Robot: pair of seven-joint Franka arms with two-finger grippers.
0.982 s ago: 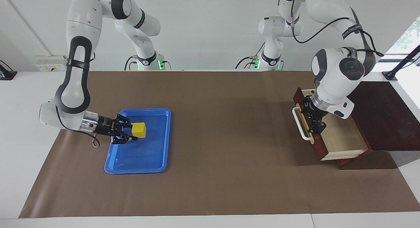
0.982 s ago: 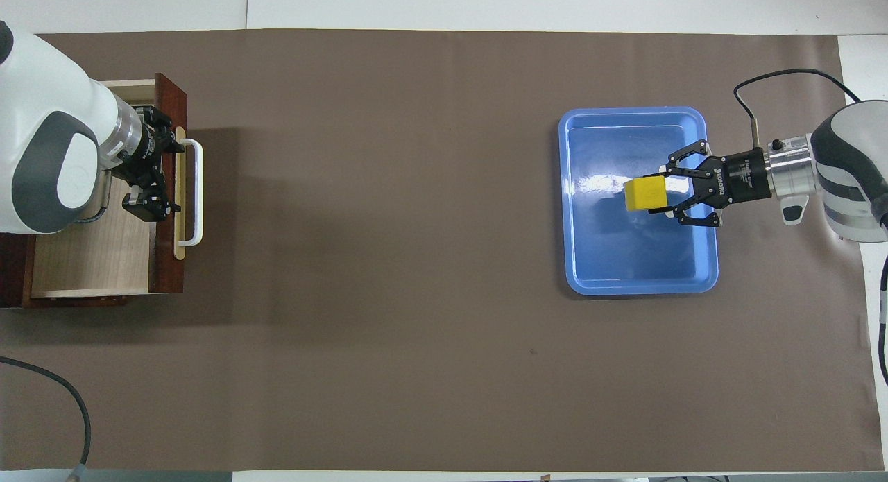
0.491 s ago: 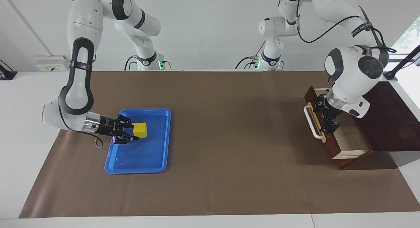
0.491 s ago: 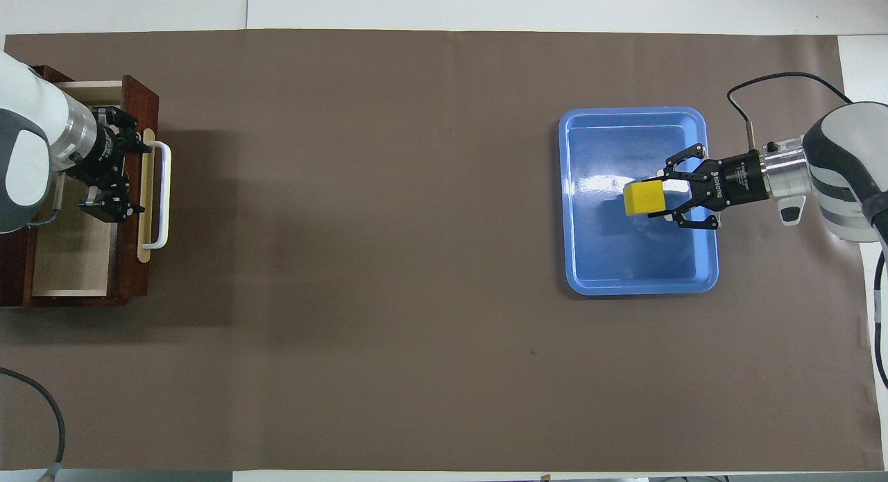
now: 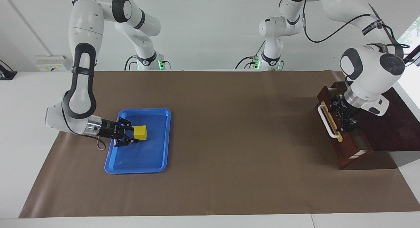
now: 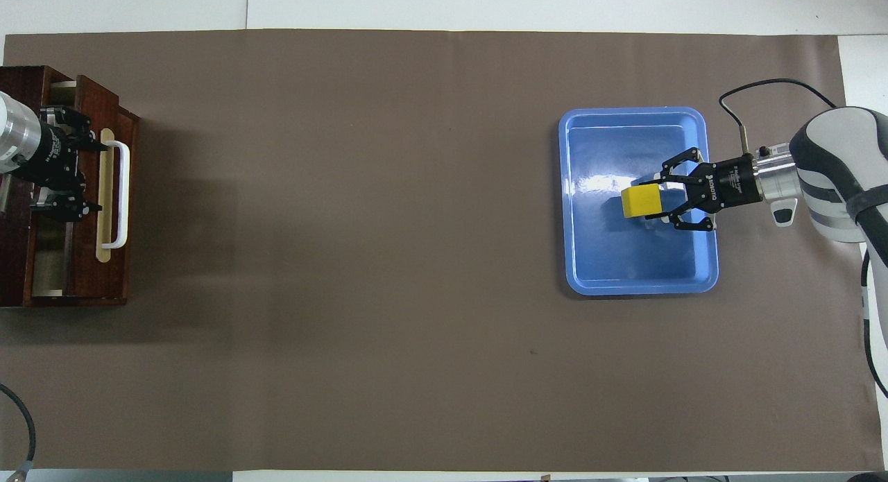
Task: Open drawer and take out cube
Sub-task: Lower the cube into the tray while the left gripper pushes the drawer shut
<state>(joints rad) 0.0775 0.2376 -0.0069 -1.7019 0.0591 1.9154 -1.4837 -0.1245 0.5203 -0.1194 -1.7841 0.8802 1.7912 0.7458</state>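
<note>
Since the earlier frames the drawer (image 5: 331, 124) has slid most of the way back into its dark cabinet (image 5: 387, 123); only a thin strip of pale interior still shows. Left arm has followed it toward its end of the bench (image 5: 229, 123). Right arm has come down a little over the blue tray (image 5: 165, 136), and the cube (image 5: 140, 132) has dropped lower in the tray.

Cabinet sits at the left arm's end of the bench, drawer front and white bar handle (image 5: 326, 120) facing the tray. Left claw (image 5: 347, 121) is at the drawer front's outer face, by the handle, fingers spread wide, nothing between them.

Blue tray lies toward the right arm's end of the bench. Right claw (image 5: 131, 133) reaches in low over the tray's edge, clenched on the yellow cube at its fingertips. Cube is over the tray's middle; cannot tell whether it touches the tray floor.
</note>
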